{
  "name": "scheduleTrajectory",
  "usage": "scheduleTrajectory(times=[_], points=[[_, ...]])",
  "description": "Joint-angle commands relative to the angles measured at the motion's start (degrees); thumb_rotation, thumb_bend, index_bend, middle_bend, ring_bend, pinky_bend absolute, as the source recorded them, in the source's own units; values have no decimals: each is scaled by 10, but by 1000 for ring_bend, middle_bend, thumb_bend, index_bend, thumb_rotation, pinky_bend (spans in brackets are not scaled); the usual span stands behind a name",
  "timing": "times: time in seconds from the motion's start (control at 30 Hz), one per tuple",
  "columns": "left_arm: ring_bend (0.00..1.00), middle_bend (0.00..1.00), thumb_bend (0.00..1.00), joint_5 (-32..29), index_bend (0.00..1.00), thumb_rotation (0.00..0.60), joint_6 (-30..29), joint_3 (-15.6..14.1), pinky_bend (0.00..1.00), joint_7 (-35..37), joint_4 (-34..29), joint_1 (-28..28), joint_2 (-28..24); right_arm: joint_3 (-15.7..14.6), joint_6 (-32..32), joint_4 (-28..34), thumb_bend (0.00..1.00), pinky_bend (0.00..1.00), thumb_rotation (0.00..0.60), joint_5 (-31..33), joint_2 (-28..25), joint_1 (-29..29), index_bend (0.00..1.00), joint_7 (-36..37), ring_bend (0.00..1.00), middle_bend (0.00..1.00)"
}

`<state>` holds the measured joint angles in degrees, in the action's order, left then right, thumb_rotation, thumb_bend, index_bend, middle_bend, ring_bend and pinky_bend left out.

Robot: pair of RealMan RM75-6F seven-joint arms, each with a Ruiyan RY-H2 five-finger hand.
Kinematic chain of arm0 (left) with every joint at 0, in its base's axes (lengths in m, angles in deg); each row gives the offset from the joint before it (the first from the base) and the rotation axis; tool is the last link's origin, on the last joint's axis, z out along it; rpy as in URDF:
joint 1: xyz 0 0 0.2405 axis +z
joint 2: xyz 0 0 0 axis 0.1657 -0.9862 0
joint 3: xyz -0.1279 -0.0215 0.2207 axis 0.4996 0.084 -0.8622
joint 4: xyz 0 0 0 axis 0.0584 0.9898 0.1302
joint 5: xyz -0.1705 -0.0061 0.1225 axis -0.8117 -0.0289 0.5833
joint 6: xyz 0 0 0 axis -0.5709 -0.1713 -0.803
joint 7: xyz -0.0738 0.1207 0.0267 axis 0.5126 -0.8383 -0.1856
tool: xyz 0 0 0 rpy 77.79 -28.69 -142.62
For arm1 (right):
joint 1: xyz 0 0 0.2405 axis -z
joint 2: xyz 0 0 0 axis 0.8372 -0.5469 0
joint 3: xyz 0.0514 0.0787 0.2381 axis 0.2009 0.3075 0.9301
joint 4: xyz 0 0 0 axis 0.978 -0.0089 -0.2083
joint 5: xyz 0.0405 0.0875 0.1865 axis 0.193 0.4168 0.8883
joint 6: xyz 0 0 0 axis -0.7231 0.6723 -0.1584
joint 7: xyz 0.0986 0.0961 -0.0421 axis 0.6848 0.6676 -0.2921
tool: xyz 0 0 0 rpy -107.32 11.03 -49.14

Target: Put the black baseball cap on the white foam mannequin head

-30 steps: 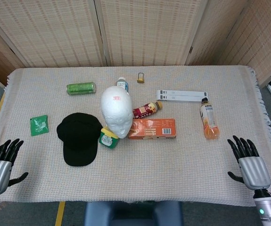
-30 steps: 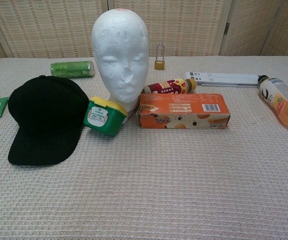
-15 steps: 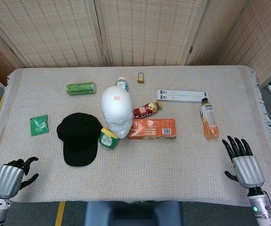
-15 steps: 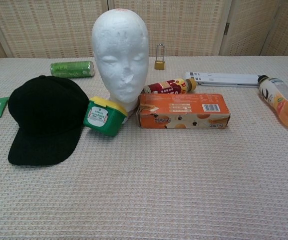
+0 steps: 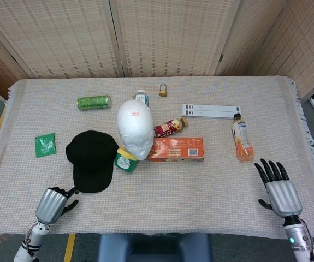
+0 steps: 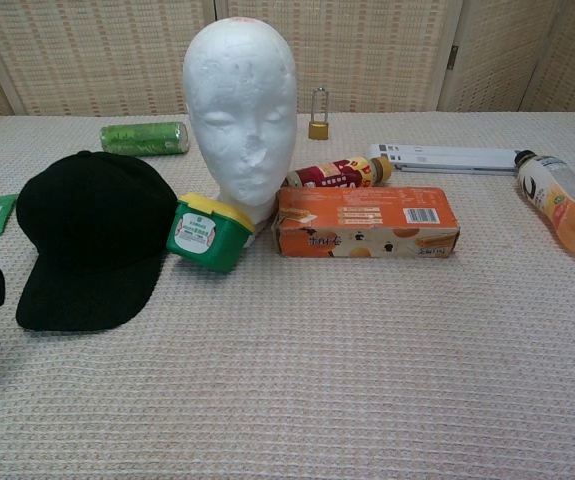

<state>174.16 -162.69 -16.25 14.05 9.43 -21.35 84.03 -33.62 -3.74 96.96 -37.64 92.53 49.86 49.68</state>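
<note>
A juice bottle [image 5: 242, 142] lies half-full on the bench [image 5: 200, 185]. The cap [image 5: 91, 160] lies flat beside the head [image 5: 135, 128], just beyond the empty, loosely curled left hand [image 5: 53, 203]; right hand [image 5: 279, 189] spread, empty, well apart.

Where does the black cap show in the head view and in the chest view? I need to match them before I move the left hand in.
Head view: the black baseball cap lies left of centre, brim toward the near edge, just beyond the left hand.
Chest view: black baseball cap at the left, brim nearest the camera.
Shared landmark: the green tub sits between the cap and the white foam mannequin head.
</note>
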Motion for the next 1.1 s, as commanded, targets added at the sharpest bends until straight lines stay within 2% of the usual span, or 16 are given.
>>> scheduleTrajectory(times=[0.03, 0.57, 1.1], points=[[1000, 1000, 201, -10, 538, 600, 13, -3, 1000, 3, 19, -11, 20, 2, -3, 2, 25, 0, 600, 5, 0, -1, 0, -3, 0, 0], [1000, 1000, 226, -29, 488, 600, 59, -19, 1000, -45, 70, -38, 74, 0, -4, 26, 26, 0, 600, 9, -26, 0, 0, 36, 0, 0], [1000, 1000, 303, -58, 470, 600, 91, -9, 1000, -53, 77, -72, 89, 0, 10, 37, 24, 0, 600, 5, -38, 6, 0, 51, 0, 0]])
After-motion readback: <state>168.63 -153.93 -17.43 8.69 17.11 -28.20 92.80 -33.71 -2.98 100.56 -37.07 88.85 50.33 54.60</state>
